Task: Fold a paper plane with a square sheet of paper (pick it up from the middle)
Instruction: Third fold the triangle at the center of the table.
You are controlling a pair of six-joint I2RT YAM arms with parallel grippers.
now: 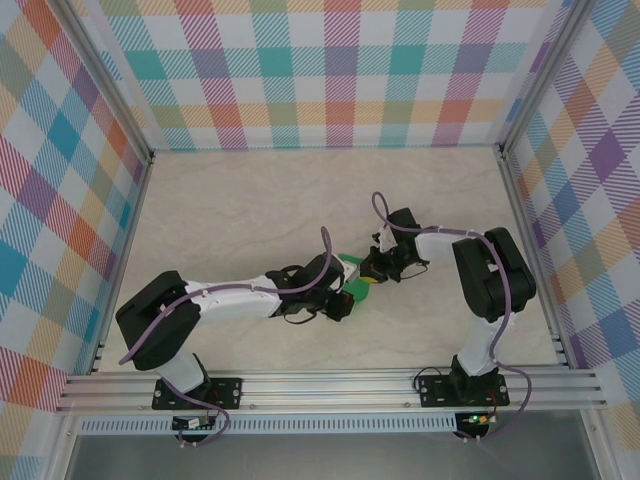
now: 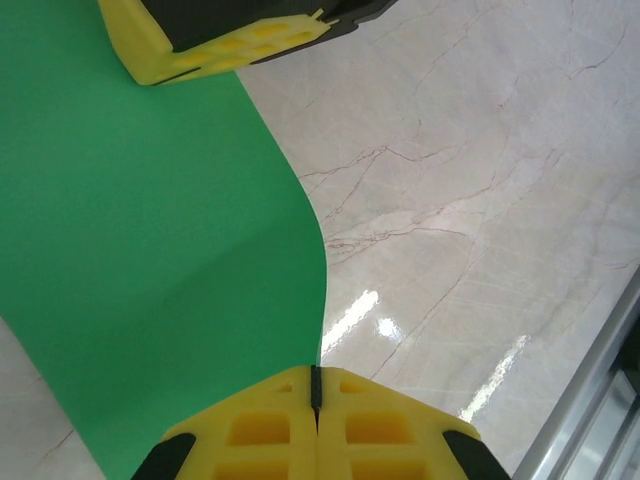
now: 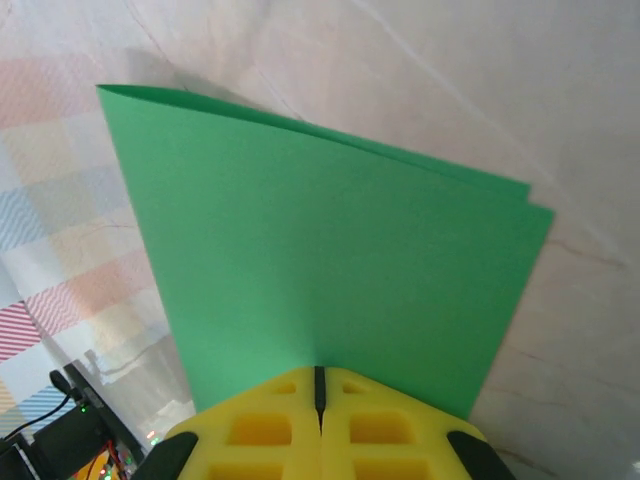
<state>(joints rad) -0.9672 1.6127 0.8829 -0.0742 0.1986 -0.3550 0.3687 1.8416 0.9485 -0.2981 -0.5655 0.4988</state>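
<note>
Nearest the bases, both arms reach inward and meet over the middle of the table [image 1: 250, 210], holding the square sheet of paper [image 3: 320, 250] between them, lifted off the surface only on the left gripper's side. The left gripper [image 2: 316, 385] has its yellow jaws pressed together on one edge of the green sheet, which bows away from it in a soft curve. The right gripper [image 3: 320, 385] is likewise clamped on the paper from the opposite side, and one of its yellow fingers [image 2: 230, 45] shows at the far edge of the sheet in the left wrist view. From the right wrist the sheet reads as doubled over: two layers run out to the far corner, the upper edge sitting slightly short of the lower one. This looks like the first centre fold, with the halves brought together but no sharp crease visible yet, so the task is at an early stage. The next move likely calls for squaring the two offset edges, then lowering the raised side of the paper to the marble-patterned surface and pressing along the fold without letting either pinch slip. Beyond the grippers lie open tabletop and the checked walls [image 1: 340, 70].
</note>
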